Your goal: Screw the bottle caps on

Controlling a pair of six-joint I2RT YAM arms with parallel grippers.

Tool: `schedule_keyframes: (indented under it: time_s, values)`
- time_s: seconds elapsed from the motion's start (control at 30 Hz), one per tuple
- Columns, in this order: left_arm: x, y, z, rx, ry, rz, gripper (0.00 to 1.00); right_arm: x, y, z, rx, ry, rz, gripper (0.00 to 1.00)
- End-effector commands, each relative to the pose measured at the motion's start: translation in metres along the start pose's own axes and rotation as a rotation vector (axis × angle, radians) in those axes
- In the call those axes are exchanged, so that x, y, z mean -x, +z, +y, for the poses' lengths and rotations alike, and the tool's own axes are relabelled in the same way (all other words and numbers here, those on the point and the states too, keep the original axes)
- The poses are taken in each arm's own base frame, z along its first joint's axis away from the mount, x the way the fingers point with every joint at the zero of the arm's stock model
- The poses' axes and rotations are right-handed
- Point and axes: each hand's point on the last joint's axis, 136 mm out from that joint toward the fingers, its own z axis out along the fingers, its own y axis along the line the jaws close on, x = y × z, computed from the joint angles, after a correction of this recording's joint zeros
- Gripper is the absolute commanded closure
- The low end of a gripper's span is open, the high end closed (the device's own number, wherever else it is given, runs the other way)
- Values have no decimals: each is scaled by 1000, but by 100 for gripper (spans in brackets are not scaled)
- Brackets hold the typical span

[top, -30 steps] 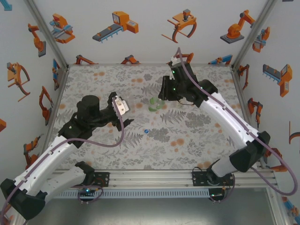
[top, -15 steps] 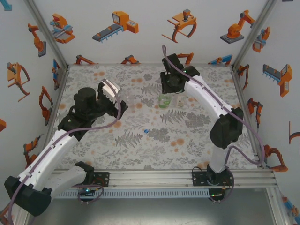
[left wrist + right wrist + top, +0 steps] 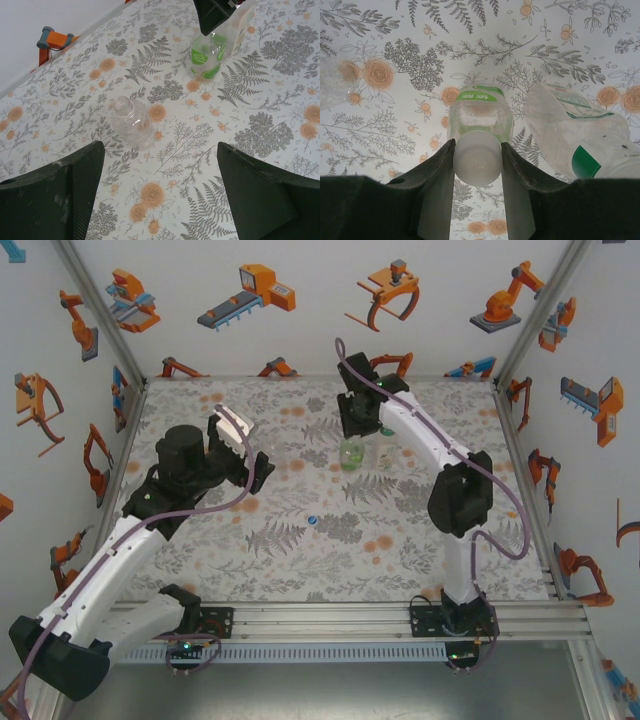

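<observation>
A green-tinted bottle (image 3: 480, 116) stands upright at the back middle of the table (image 3: 420, 540), with a whitish cap (image 3: 477, 159) on its neck. My right gripper (image 3: 477, 150) is shut on that cap from above; from overhead the gripper (image 3: 353, 434) covers only the bottle's top. The labelled bottle (image 3: 572, 134) stands just right of it. A clear bottle (image 3: 132, 123) stands uncapped ahead of my left gripper (image 3: 160, 195), which is open and holds nothing. A blue cap (image 3: 313, 520) lies alone mid-table.
The clear bottle (image 3: 281, 454) stands between my left gripper (image 3: 258, 468) and the green bottle. The floral mat reaches side rails (image 3: 120, 460) and patterned walls. Bare mat lies in front of the blue cap.
The right arm has folded its elbow inward and turned at the wrist while holding the cap. The green bottle has shifted slightly right. My left gripper has drawn back to the left.
</observation>
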Motion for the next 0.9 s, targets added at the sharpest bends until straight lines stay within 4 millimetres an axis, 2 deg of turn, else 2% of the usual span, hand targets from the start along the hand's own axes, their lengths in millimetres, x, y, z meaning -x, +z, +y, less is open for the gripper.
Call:
schedule_keyframes:
  time_s: [0.0,0.2,0.37,0.47,0.7,0.87]
  values:
    - [8,-3,0,-8,-14,-14,15,-2,6,-8,-43,-19,28,91]
    - [7,-2,-1,-16,-10,-14,15,-6,14,-7,-37,-15,58,87]
    - [7,-1,-3,-26,-11,-13,14,0,3,-6,-28,-9,32,66]
    - [7,0,-5,-41,-9,-13,14,7,-5,-7,-34,-7,8,57]
    - [7,-1,-5,-42,-7,-12,14,23,-27,-5,-22,-2,-35,53]
    - [7,-2,-1,-19,-11,-11,14,36,-57,-5,-11,1,-95,53]
